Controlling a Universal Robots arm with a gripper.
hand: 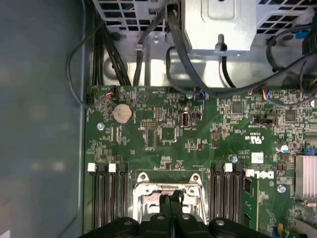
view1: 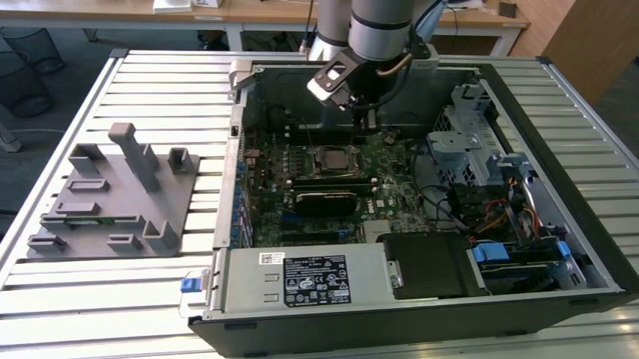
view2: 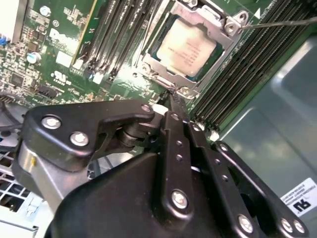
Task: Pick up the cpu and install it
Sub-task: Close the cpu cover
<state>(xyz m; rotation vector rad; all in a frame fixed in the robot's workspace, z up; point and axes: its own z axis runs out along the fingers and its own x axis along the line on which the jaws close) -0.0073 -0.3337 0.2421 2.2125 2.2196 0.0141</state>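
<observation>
Cpu (view2: 185, 48): silvery top up, seated in the socket bracket (view2: 153, 69) on the motherboard (view2: 59, 44), inside the open computer case (view1: 399, 325). Pincer (view2: 171, 99): clenched, empty, tips at the bracket's edge.

white printed label (view1: 317, 280) on power supply (view1: 250, 293) | white sticker (view2: 301, 196) on case wall (view2: 277, 124) | small print illegible
</observation>
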